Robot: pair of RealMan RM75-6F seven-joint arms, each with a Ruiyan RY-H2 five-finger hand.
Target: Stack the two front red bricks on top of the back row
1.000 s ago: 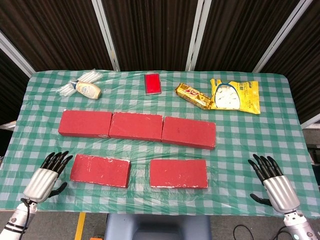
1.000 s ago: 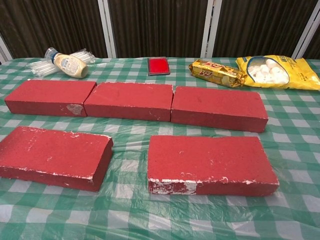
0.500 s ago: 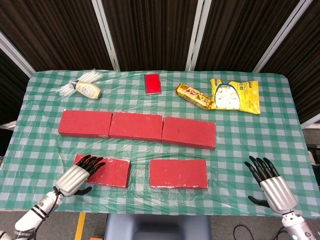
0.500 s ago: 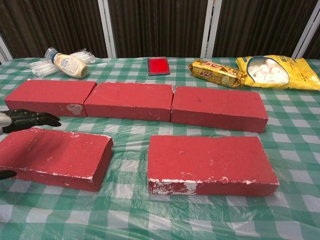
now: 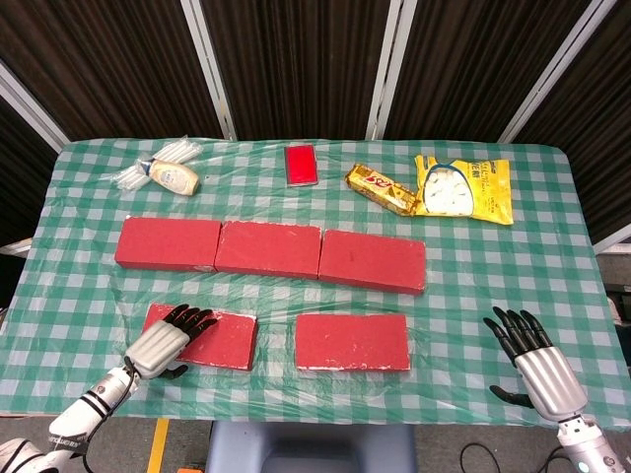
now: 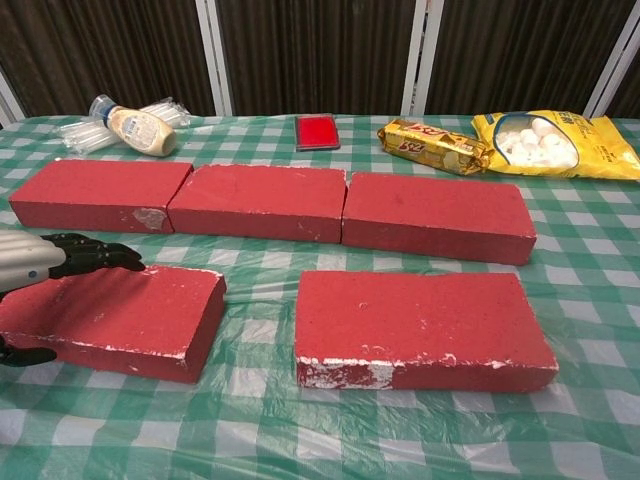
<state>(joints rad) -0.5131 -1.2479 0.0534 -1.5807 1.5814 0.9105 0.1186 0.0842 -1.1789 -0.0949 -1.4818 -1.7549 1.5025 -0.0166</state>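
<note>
Head view shows the left hand [image 5: 161, 344] reaching over the left end of the front left brick [image 5: 207, 337], near the front left corner of the desk [image 5: 592, 296]. Its fingers [image 5: 193, 316] lie spread out flat above the top of the brick, and the thumb sits low by the brick's front side. The hand is not gripping the brick yet; I cannot tell if the fingers touch it. In the chest view the same hand hovers just over the brick's back left corner.

This brick lies with its long side running left to right, the same way as the back row [image 5: 268, 251]. The back row is three red bricks set end to end, just behind the front ones. So I think the brick needs to be lifted and moved straight back, not turned.

The front right brick [image 5: 352, 341] lies beside the first one with a gap between them. The right hand [image 5: 537, 362] is open, fingers apart, holding nothing, near the front right corner and well apart from that brick.

Along the back edge sit a bottle [image 5: 174, 177], a small red box [image 5: 302, 164], a gold snack pack [image 5: 380, 187] and a yellow bag [image 5: 461, 188]. None of them block the way.
</note>
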